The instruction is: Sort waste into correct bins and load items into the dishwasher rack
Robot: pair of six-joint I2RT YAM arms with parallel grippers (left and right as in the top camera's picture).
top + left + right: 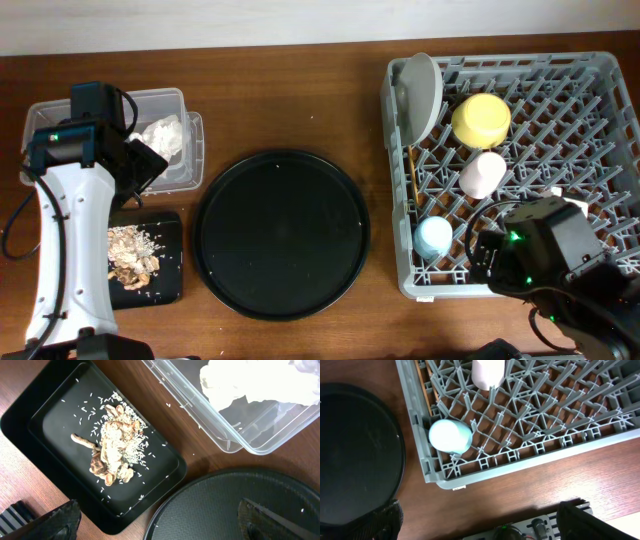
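Overhead, the large square grey plastic dishwasher rack [600, 70] holds one pale grey round plate [425, 95] stood on edge between pegs so it drains. It also holds one yellow bowl [481, 119], one small pink cup [482, 174] and one small light-blue cup [434, 238], all mouth-down. Thin wooden chopsticks [413, 180] lie along its left wall, too thin to count.

One large round black tray [281, 233] sits bare on the bench [300, 100].

From the left wrist, the left fingers [55, 522] stand apart, empty, above the left side of the bench. Beige-brown food scraps with rice crumbs [112, 442] fill the one shallow black rectangular tray [20, 415]. A crumpled white paper napkin [250, 382] lies in the one clear plastic tub [235, 442], dry waste kept separate. I see no wrapper.

From the right wrist, the right fingers [590, 520] are spread, empty, beside the rack's corner. Sorting looks finished.
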